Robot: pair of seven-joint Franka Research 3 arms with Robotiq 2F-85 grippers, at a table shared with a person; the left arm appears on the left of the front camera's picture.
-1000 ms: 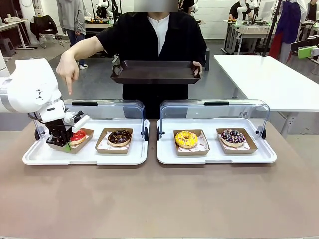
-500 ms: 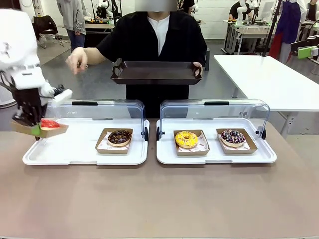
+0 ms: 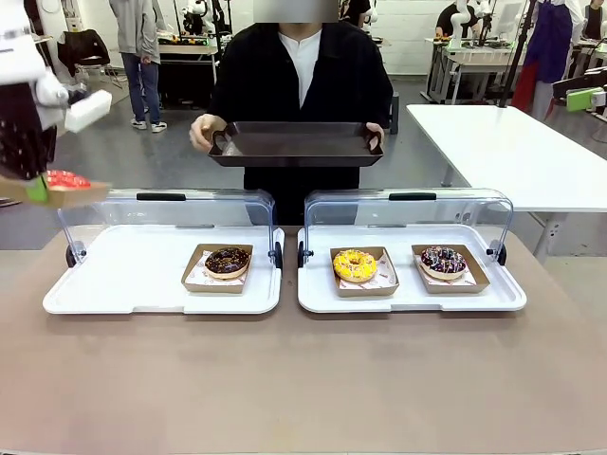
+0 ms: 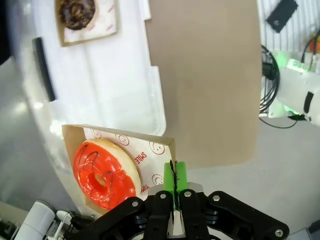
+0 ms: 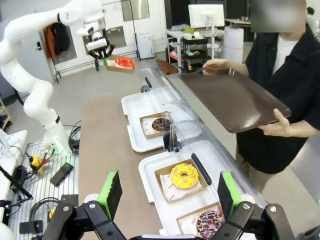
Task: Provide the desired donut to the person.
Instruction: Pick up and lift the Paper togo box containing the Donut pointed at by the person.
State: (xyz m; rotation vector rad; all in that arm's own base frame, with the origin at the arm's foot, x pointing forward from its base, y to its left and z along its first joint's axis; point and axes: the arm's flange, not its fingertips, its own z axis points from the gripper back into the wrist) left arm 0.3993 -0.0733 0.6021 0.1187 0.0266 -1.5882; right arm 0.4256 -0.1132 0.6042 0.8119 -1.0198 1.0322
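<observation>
Donut with red icing (image 3: 64, 178) up in the air at the far left of the table (image 3: 285, 379), lying in its little paper box (image 3: 59, 195). Dark squiggly lines across the red icing. Pinched by one edge of that box in the left gripper (image 4: 175, 172), green pads (image 4: 181, 172) shut tight on the thin card. Right gripper (image 5: 170, 192) wide open, holding nothing. On the left white tray (image 3: 133, 282), a chocolate donut (image 3: 228, 261). On the right white tray (image 3: 403, 301), a yellow donut (image 3: 355, 265) and a sprinkled donut (image 3: 443, 260). Clear lids (image 3: 408, 209) tipped up behind both. Across the table, the person (image 3: 303, 76), both hands (image 3: 201, 133) on a dark brown tray (image 3: 296, 142), held out flat, well apart from the red donut.
</observation>
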